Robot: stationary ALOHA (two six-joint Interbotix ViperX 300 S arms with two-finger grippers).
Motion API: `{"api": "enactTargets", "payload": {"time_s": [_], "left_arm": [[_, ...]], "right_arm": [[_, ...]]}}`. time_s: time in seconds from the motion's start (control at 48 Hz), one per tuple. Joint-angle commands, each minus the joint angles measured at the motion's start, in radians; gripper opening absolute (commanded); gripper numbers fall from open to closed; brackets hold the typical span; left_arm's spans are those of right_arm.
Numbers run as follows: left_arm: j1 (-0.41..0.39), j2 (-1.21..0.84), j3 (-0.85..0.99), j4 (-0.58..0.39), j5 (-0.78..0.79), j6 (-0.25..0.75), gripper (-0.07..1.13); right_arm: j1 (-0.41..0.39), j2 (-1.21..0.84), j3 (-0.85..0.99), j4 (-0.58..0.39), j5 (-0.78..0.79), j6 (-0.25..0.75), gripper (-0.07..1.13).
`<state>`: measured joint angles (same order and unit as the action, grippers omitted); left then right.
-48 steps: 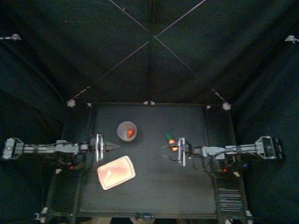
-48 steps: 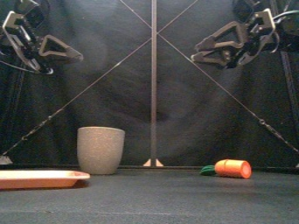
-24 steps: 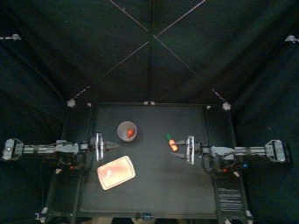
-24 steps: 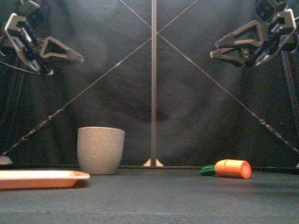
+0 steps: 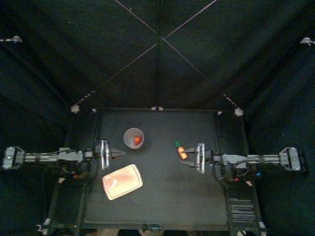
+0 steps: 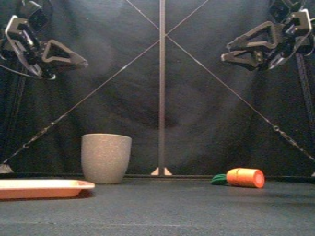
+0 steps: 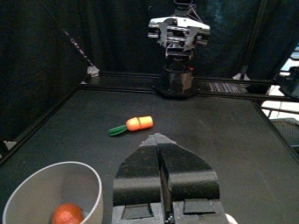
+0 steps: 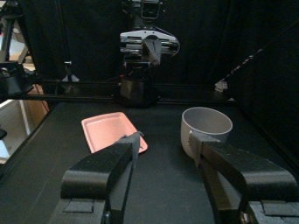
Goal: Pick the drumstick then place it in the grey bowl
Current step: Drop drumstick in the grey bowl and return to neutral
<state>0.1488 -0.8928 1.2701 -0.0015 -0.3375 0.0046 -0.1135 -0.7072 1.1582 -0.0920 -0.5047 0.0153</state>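
Observation:
The tall grey speckled cup [image 5: 134, 138] stands upright at the table's middle left. An orange-red toy [image 7: 68, 213] lies inside it, only partly seen. My left gripper [image 7: 162, 144] hangs shut and empty, high above the table just to the cup's near left [image 6: 106, 158]. My right gripper [image 8: 163, 144] is open with nothing between its jaws, raised at the right [image 5: 198, 157]. A toy carrot [image 6: 244, 177] with a green top lies on the table below the right gripper. No other toy shows on the table.
A flat pink tray [image 5: 122, 182] lies at the front left, in front of the cup. Both arms hang well above the table. The carrot [image 5: 185, 151] is a short way to the right of the cup.
My right gripper has drawn back to the right, away from the table's middle. The left arm, cup, carrot and tray have not moved.

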Motion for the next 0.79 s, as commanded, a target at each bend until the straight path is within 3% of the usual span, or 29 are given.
{"api": "enactTargets", "payload": {"time_s": [0.021,0.792], "left_arm": [[0.002,0.003,-0.011,-0.002,-0.009,-0.002,-0.02],[-0.002,0.003,-0.005,-0.006,-0.003,-0.005,-0.02]], "right_arm": [[-0.002,-0.003,-0.014,0.002,-0.005,0.002,0.85],[0.005,0.011,-0.008,0.003,-0.003,0.005,0.85]]}}
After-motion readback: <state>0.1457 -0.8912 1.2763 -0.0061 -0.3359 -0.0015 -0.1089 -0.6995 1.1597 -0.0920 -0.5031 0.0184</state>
